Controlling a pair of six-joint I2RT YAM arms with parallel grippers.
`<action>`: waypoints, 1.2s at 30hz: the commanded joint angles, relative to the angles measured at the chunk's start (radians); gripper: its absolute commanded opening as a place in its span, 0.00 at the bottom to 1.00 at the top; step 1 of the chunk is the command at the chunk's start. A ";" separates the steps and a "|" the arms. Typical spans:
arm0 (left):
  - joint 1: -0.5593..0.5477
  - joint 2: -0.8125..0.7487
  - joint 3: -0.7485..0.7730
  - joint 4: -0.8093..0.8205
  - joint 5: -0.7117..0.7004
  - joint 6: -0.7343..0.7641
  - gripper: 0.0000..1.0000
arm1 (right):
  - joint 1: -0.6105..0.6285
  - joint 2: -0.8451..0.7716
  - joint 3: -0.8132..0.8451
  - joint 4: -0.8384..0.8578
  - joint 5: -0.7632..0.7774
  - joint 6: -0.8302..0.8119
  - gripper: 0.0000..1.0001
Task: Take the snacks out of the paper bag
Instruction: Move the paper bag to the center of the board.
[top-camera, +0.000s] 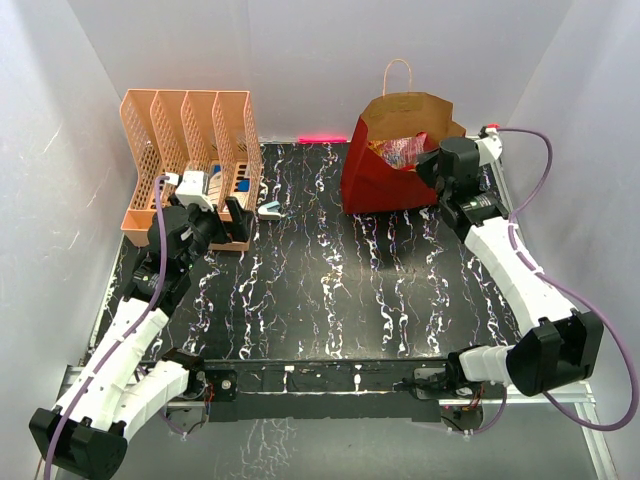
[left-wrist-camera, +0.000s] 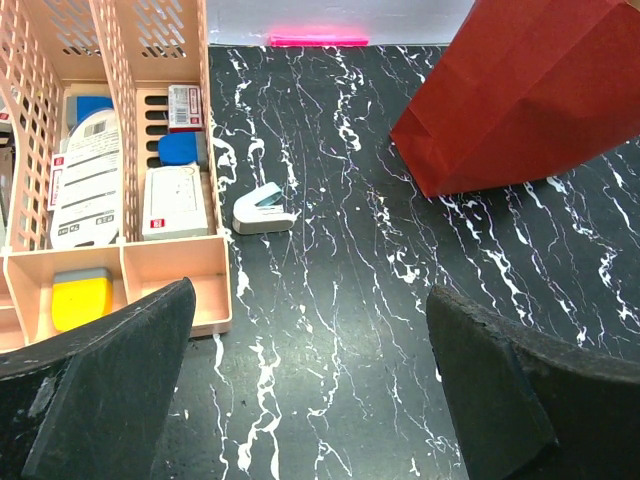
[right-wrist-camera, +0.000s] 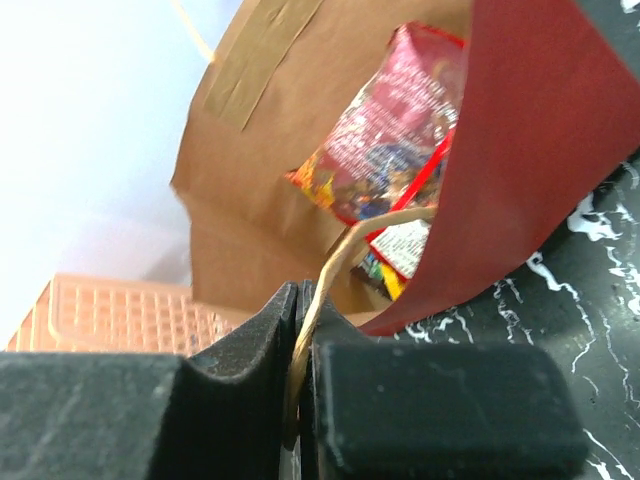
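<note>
The red paper bag (top-camera: 385, 180) stands at the back right, brown inside, its mouth open; it also shows in the left wrist view (left-wrist-camera: 520, 95) and the right wrist view (right-wrist-camera: 520, 150). A large red crinkly candy bag (right-wrist-camera: 390, 130) with a white label sits inside, also seen from above (top-camera: 400, 150), with small yellow and dark packets (right-wrist-camera: 385, 272) under it. My right gripper (right-wrist-camera: 303, 330) is shut on the bag's twisted tan handle (right-wrist-camera: 340, 260) at the bag's right rim (top-camera: 440, 165). My left gripper (left-wrist-camera: 310, 400) is open and empty above the table, by the rack.
A peach perforated file rack (top-camera: 190, 150) with boxes and cards stands at the back left (left-wrist-camera: 110, 180). A small white stapler-like item (left-wrist-camera: 264, 209) lies beside it. A pink stick (top-camera: 322, 139) lies along the back wall. The bag's other handle (top-camera: 398, 75) stands upright.
</note>
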 joint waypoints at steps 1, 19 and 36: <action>-0.004 -0.001 -0.008 0.010 -0.012 0.006 0.98 | -0.001 -0.074 0.029 0.109 -0.219 -0.101 0.07; -0.015 0.255 0.294 0.094 0.700 -0.327 0.96 | -0.001 -0.658 -0.148 -0.295 -0.522 -0.475 0.08; -0.234 0.687 0.543 0.152 0.515 -0.591 0.95 | 0.000 -0.904 -0.235 -0.428 -0.425 -0.504 0.08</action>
